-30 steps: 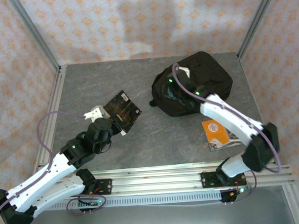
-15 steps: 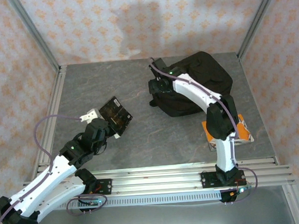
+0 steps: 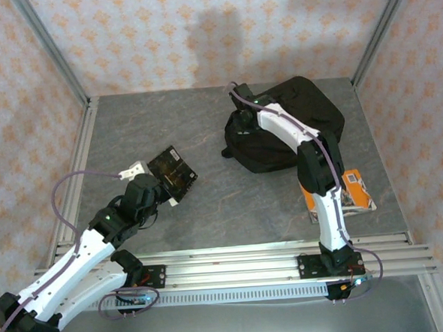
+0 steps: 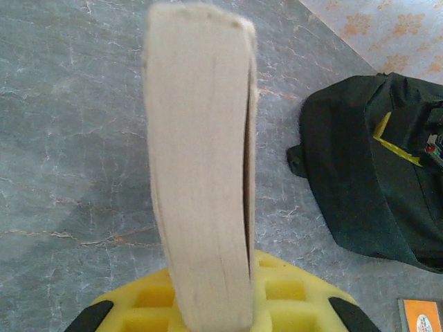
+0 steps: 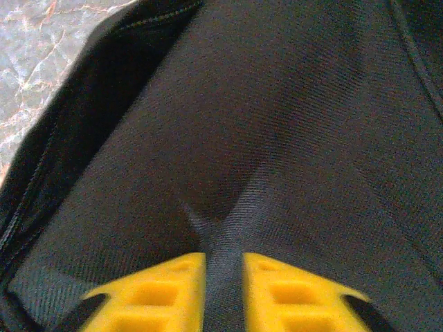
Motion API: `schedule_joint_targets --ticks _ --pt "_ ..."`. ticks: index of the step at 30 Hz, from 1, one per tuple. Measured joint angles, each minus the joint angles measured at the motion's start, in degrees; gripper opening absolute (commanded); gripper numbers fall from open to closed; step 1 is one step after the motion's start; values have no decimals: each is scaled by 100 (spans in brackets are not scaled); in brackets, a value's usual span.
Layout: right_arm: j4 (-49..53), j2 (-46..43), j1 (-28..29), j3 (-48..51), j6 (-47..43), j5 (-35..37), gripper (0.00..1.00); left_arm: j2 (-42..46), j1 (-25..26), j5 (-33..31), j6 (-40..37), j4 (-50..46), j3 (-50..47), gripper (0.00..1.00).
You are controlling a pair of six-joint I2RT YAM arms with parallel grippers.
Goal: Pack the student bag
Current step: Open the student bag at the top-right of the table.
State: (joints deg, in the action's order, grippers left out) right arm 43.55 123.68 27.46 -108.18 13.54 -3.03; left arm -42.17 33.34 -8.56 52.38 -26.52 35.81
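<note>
Student bag [image 3: 315, 104] fabric is pinched in the right pincer [image 5: 223, 266], while the left pincer [image 4: 211, 304] clamps a book [image 4: 201, 159].

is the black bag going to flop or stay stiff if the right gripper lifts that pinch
Likely floppy: the student bag fabric puckers into a fold pinched in the right gripper. It sits slumped on the table, so probably only cloth rises first, not the whole bag.
</note>
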Motion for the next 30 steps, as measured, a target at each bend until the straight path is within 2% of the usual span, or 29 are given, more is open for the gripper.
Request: schedule_joint_targets --ticks 2,7,8,11,12,16,20,22,24,25,28,30 --pt "-68 -4 -33 37 -26 2 0 -9 -13 39 0 13 0 0" --pt "-238 -232 -63 479 -109 81 0 -31 -39 87 -2 20 0 0" --pt "-234 -313 -68 553 -157 136 7 -48 -39 92 -4 22 0 0" --pt "-151 -570 -90 584 -341 448 49 -142 -39 146 -28 66 0 0" --pt "-81 -654 -103 568 -452 671 56 -197 -39 197 -44 96 0 0" --pt "83 -739 -127 479 -846 1700 72 -413 -46 374 -68 221 0 0" --pt "319 -498 -181 269 -1231 2693 77 -575 -50 527 -131 376 0 0" --pt "398 -280 -227 74 -1349 2951 75 -603 -50 570 -149 422 0 0" --pt "487 11 -308 -151 -1462 3075 63 -599 -50 629 -157 444 0 0" --pt "514 114 -341 -229 -1497 3095 55 -597 -50 656 -170 448 0 0" --pt "551 350 -450 -339 -1558 3005 18 -595 -50 704 -229 448 0 0" --pt "553 350 -459 -337 -1633 2887 0 -586 -50 713 -289 448 2 0"
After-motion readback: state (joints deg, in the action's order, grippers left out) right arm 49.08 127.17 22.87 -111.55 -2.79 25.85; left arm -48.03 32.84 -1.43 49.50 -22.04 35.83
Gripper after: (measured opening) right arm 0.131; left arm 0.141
